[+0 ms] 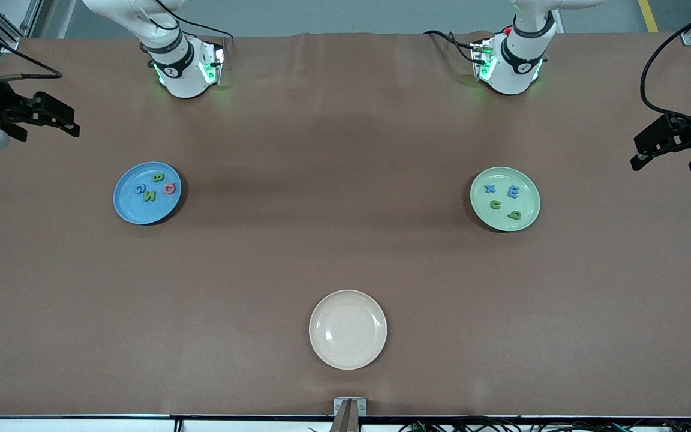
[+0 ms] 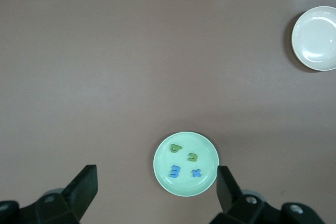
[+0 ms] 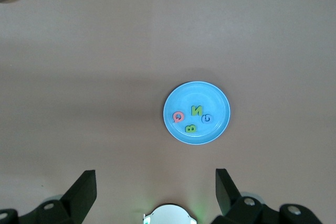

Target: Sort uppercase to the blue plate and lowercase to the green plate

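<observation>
The blue plate [image 1: 132, 210] lies toward the right arm's end and holds the uppercase letters: green B [image 1: 157, 177], blue G [image 1: 140, 188], green N [image 1: 150, 195], red Q [image 1: 169, 188]. The green plate [image 1: 504, 175] lies toward the left arm's end and holds the lowercase letters: blue x [image 1: 489, 188], blue m [image 1: 513, 192], green u [image 1: 495, 205], green q [image 1: 514, 214]. My right gripper [image 1: 60, 120] hangs open and empty over the table's end by the blue plate [image 3: 197, 93]. My left gripper [image 1: 666, 163] hangs open and empty over the table's end by the green plate [image 2: 186, 187].
A cream plate [image 1: 348, 329] with nothing in it sits nearer the front camera, midway between the two coloured plates. The arms' bases [image 1: 186, 72] [image 1: 510, 66] stand at the table's back edge. Cables run along the front edge [image 1: 501, 425].
</observation>
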Robot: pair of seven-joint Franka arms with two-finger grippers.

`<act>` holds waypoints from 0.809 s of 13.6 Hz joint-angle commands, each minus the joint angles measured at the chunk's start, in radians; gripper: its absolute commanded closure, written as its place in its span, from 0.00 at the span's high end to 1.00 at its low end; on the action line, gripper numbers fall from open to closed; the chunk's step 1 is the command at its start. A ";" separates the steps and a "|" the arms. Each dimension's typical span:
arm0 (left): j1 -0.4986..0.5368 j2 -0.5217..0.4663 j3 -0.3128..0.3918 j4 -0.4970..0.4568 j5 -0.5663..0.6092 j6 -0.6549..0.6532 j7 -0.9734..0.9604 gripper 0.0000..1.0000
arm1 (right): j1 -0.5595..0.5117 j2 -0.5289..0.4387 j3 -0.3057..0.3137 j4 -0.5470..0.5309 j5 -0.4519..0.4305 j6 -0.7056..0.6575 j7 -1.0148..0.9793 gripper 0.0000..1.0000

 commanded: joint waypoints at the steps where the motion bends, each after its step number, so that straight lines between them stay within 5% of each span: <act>1: 0.010 -0.002 -0.006 0.011 -0.018 0.003 0.016 1.00 | -0.040 -0.039 0.035 -0.035 -0.012 0.021 0.007 1.00; 11: 0.000 -0.001 -0.009 0.018 0.057 0.000 0.061 1.00 | -0.082 -0.047 0.037 -0.043 0.000 0.053 0.010 1.00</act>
